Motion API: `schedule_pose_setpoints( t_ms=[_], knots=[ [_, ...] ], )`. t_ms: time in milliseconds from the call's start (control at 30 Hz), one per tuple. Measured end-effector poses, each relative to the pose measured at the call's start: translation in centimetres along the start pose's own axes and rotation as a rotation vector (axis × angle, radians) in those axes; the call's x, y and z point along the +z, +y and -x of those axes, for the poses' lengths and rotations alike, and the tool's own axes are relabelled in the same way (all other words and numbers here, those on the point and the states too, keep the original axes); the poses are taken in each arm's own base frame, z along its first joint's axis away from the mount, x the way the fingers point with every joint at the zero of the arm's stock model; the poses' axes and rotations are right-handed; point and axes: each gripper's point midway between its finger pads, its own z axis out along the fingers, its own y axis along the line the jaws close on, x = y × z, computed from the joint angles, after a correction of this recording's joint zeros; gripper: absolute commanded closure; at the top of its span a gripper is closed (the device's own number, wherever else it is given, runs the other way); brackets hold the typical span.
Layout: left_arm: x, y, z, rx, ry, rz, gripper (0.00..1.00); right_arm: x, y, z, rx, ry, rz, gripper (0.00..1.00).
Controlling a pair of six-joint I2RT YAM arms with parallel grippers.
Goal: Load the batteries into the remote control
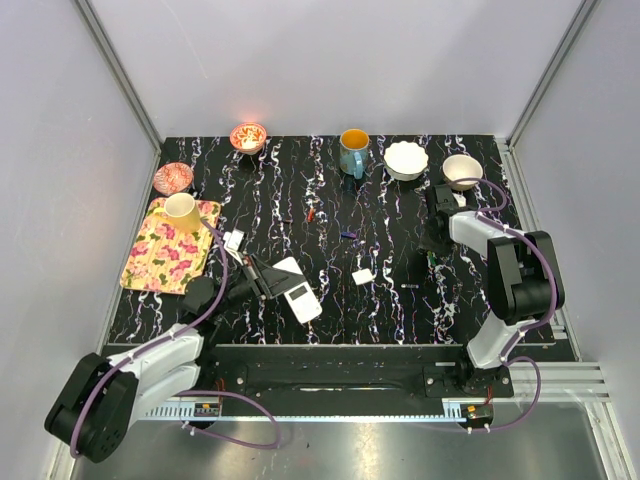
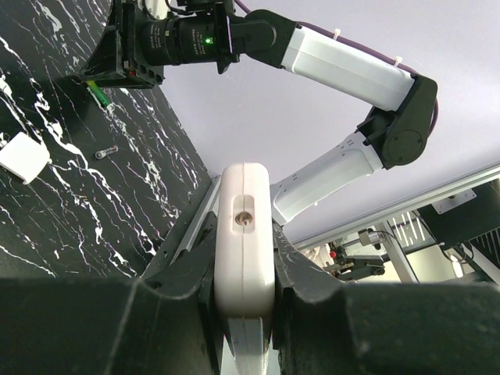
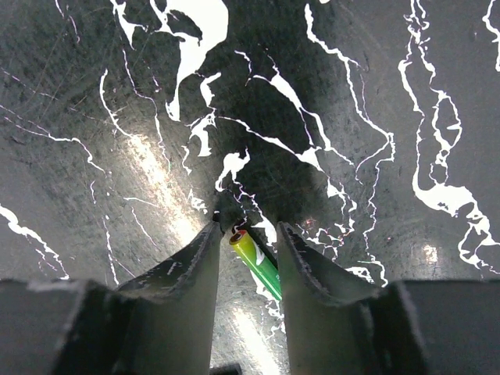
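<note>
Where the right claw (image 3: 248, 228) hangs low over the black marbled table (image 3: 94, 117), a green battery (image 3: 258, 262) lies flat on the surface in the gap between its two fingers. It slants from a reddish tip near the finger at frame left down toward the finger at frame right. The claw is parted and straddles the battery; slivers of table show on either side of the tip, and no pinch is visible. The wrap is yellow-green near the tip and deeper green below, and any print on it is too blurred to read. In the top view this pair sits right of centre.

The left claw (image 2: 244, 234) is clenched on the remote control (image 2: 244, 266). The left wrist view shows it edge-on, white, with a small round recess in the edge. From above, the handset lies low and left of centre, with a grey rectangular patch on its upper face; no lettering can be made out.

A small white square cover (image 1: 363, 277) lies between the remote and the green battery. Three more batteries are loose on the table:
- a reddish-orange battery (image 1: 311, 214), above centre
- a bluish battery (image 1: 347, 235), near the reddish-orange one
- a small silver battery (image 1: 410, 287), just right of the cover

At frame left a floral tray (image 1: 150, 265) carries a yellow cup (image 1: 182, 212). A teal mug (image 1: 353, 152) and a white bowl (image 1: 406, 160) stand along the top edge.
</note>
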Motion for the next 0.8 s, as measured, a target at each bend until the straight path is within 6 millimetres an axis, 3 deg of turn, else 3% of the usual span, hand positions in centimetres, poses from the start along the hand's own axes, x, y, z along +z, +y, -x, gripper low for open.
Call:
schedule_pose_setpoints(
  t_ms=[233, 533, 800],
  knots=[
    [0.1, 0.6, -0.1, -0.017, 0.005, 0.018, 1.0, 0.0, 0.3, -0.1, 0.004, 0.008, 0.017, 0.51],
    [0.3, 0.8, -0.1, -0.027, 0.005, 0.017, 1.0, -0.4, 0.5, -0.8, -0.018, 0.049, 0.04, 0.64],
    [0.4, 0.9, 0.0, -0.042, 0.004, 0.015, 1.0, -0.8, 0.4, -1.7, -0.026, 0.096, 0.042, 0.66]
  ],
)
